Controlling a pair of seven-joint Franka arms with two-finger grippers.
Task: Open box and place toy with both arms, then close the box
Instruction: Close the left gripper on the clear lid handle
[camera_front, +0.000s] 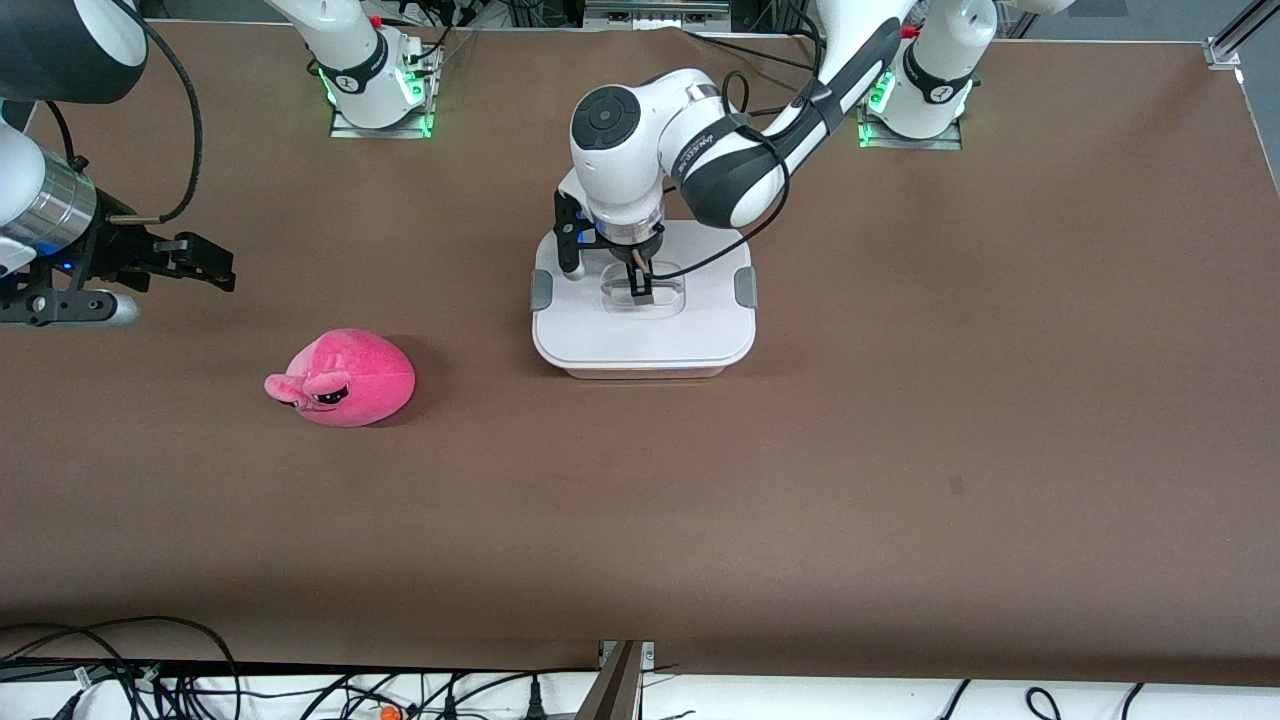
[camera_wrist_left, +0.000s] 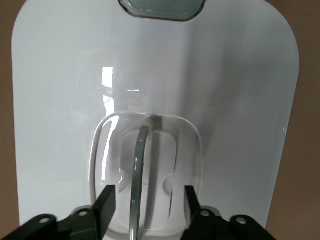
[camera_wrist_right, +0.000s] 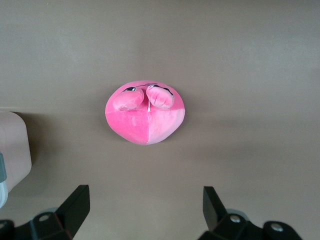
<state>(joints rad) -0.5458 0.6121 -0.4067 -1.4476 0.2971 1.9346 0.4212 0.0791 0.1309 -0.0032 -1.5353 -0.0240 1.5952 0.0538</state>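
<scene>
I have the left end effector (camera_front: 640, 290) down on the box (camera_front: 643, 352), which sits closed on the counter (camera_front: 900, 450) in front of the left arm's base. Its fingers (camera_wrist_left: 104, 207) reach into the clear recessed handle (camera_wrist_left: 140, 175) in the middle of the white lid (camera_front: 640, 335), one on each side of the thin upright handle strip. In the left wrist view there is a visible gap between each finger and the strip, so I read the jaws as partly narrowed and straddling the handle, not yet clamped on it. The strip runs straight away from the wrist, square across the jaw line, which is what a pinch wants. The grey side clips (camera_front: 745, 288) sit at the lid's two ends.

The right end effector (camera_front: 195, 262) hangs over bare counter at the right arm's end, fingers (camera_wrist_right: 75, 202) spread wide and holding nothing; that arm waits. The toy (camera_front: 343, 379) lies on the counter, well apart from the box toward the right arm's end and slightly nearer the front camera than the box. The right arm is clearly the closer one to it, and in the right wrist view the toy lies ahead of the open jaws, centred between them.

My judgement: the lid lift comes first, and it turns on the left jaws finishing their squeeze on that strip
</scene>
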